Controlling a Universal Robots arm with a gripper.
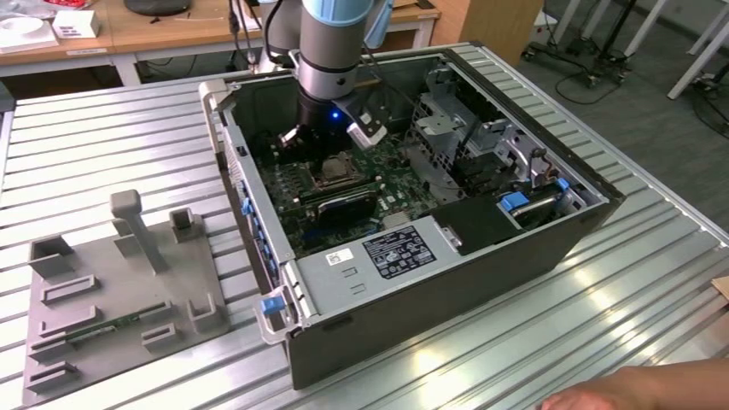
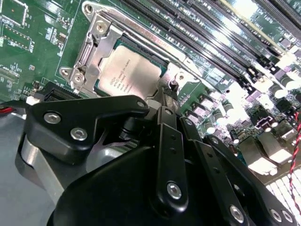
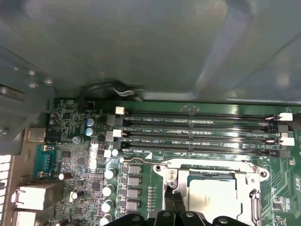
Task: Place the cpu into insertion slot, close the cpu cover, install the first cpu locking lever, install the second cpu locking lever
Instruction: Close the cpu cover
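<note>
Silvery cpu (image 2: 129, 73) seated flat in slot (image 2: 143, 49), metal top showing through cut-out of cover (image 2: 89, 47). Cover lying down over chip, framing it. Long black memory slots (image 3: 197, 134) running just beside socket on green motherboard (image 2: 28, 42). Black gripper (image 3: 175, 202) down at one corner of cover, just beside cpu, fingers (image 3: 168, 200) drawn together; cannot tell whether anything is pinched between them. Arm (image 1: 330, 51) reaching straight down into open dark case (image 1: 456, 282), far side of socket from camera in exterior view. Case resting on ribbed metal surface (image 1: 114, 145). Grey fixture plate (image 1: 114, 299) with upright blocks on same surface at the exterior view's left, well apart from case. Hand (image 1: 638, 395) at near edge, the exterior view's right, apart from case.
</note>
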